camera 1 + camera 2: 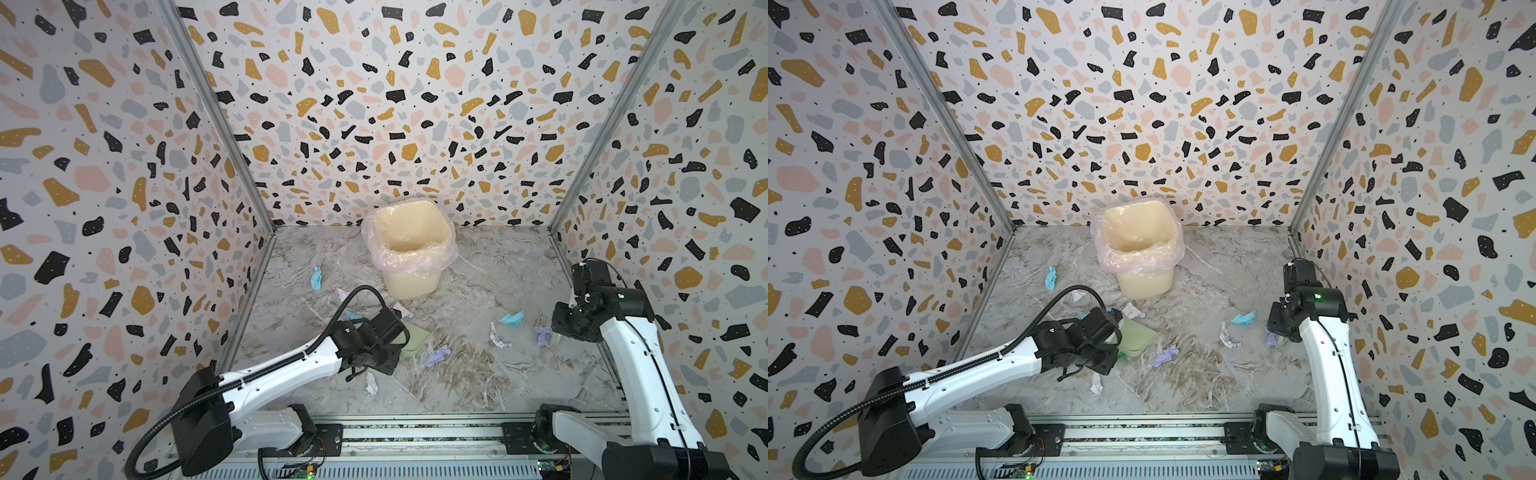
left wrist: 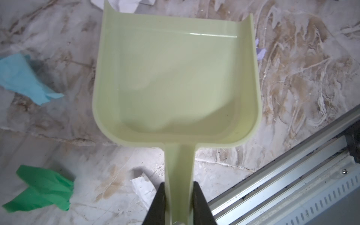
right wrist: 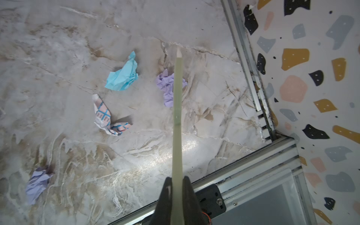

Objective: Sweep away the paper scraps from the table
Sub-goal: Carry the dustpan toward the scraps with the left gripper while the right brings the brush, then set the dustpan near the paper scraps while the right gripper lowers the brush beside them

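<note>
The paper scraps (image 1: 436,356) lie scattered over the marble-patterned bench (image 1: 478,386): several around the left arm, a cluster near the right arm, and one light blue scrap (image 1: 316,277) out beside the lined bin (image 1: 409,286) at the back. They look featherlight, soft and crumpled, so they should skid under a bristle stroke and may flick away if struck hard; pushing suits them better than pinching. The left gripper (image 2: 179,186) is clamped on the handle of the pale green dustpan (image 2: 175,78), whose tray is empty, with a green scrap (image 2: 42,187) and a white scrap (image 2: 143,189) near the handle. The right gripper (image 3: 177,179) is closed on the brush (image 3: 177,97), seen edge-on, crossing a lilac scrap (image 3: 165,87). The aluminium rail (image 3: 245,58) at the wall's foot, near that scrap, may cramp the stroke.
</note>
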Available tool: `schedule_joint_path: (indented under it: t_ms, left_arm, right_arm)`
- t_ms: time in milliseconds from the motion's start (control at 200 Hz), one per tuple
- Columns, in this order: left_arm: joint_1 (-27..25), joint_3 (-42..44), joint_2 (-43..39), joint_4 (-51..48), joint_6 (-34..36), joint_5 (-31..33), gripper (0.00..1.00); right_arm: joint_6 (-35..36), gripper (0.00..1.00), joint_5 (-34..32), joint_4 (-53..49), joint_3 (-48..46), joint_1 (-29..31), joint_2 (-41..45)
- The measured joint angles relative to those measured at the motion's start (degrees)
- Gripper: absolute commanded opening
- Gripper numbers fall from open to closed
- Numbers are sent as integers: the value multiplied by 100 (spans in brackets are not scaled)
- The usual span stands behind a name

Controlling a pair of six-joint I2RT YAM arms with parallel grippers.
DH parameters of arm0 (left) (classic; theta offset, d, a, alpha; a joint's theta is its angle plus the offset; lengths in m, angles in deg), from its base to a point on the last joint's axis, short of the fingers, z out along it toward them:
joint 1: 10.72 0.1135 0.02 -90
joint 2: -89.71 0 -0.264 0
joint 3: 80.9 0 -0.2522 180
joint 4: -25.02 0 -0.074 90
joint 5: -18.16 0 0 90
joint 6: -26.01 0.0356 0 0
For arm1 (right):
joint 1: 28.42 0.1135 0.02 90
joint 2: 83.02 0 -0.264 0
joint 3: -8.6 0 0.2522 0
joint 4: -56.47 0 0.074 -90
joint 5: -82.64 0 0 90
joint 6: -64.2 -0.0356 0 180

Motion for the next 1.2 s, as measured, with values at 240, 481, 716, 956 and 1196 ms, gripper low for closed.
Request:
schedule_joint_path:
  t_ms: [240, 481, 716, 956, 1196]
  left_arm:
    - [-245, -170, 431, 186, 310, -291, 0]
    - [-407, -511, 1010, 269, 695, -588, 0]
    - [-503, -1003, 1460, 393, 986, -719, 0]
    - [-767, -1620, 2063, 358, 1261, -721, 0]
    - [-846, -1777, 2192, 66, 1523, -669, 0]
  right_arm:
    - [-304, 0, -590, -157, -11, -2, -170]
    - [-439, 0, -817, 111, -17, -461, -1169]
    - [-249, 0, -634, 553, -13, -1346, -1440]
    - [46, 0, -151, 981, -22, -1587, -1578]
    - [260, 0, 212, 1056, 9, -1311, -1690]
